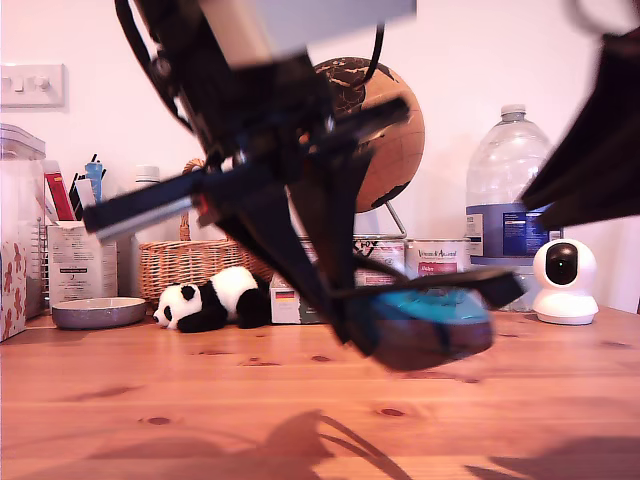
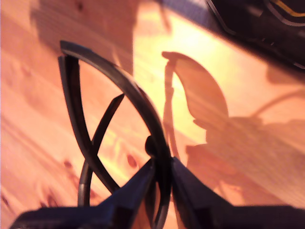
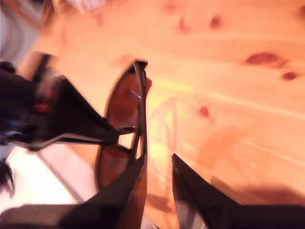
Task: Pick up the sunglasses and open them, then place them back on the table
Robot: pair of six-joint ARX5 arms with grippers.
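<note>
Two grippers are meeting at the sunglasses (image 1: 425,320), which are hanging in the air above the table (image 1: 150,400), not touching it.

My first gripper (image 2: 162,179) is pinching the frame rim w/ jaws nearly shut on it; both temples are folded, crossing behind the lens.

My second gripper (image 3: 157,164) is sitting w/ jaws partly apart, one finger (image 3: 133,179) alongside the glasses' end, the other clear; can't tell if it's gripping.

In the exterior view one arm is slanting down from top centre to the glasses, another is entering from that view's upper right.
</note>
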